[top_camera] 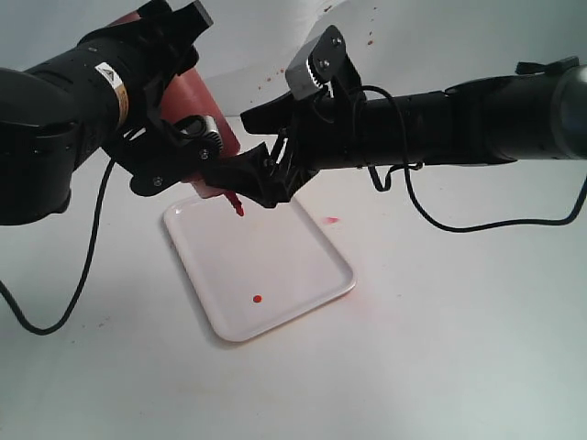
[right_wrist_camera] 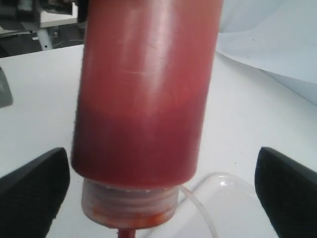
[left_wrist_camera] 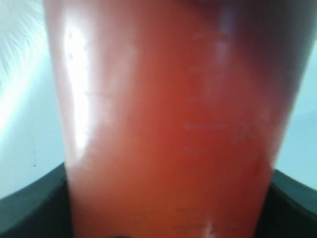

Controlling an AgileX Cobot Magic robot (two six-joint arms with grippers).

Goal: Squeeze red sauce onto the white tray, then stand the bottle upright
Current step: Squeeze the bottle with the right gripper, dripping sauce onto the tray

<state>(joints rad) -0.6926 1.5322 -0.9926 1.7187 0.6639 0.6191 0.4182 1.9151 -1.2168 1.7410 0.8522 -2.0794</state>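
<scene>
One white tray (top_camera: 292, 261) lies mid-table. Over its far corner my left gripper (left_wrist_camera: 163, 213) clamps the translucent red-brown bottle (top_camera: 213, 115), cloudy cap and red nozzle (top_camera: 237, 203) pointing down. My right gripper (right_wrist_camera: 158, 193) flanks it, jaws wide, not touching. A glossy red sauce drop (top_camera: 258, 299) sits near the tray's near edge.

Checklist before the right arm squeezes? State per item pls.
1. Left gripper clamped on the bottle: ok.
2. Bottle inverted, nozzle pointing down over the white tray: ok, though close to the tray's far rim.
3. Right gripper open, one finger on each side of the bottle body, neither touching: ok.
4. Sauce pooled at the cap end: ok, the darker band sits there.
5. Tip cap off the nozzle: cannot tell.
6. Red sauce on the tray: not ok, only one small drop.
</scene>
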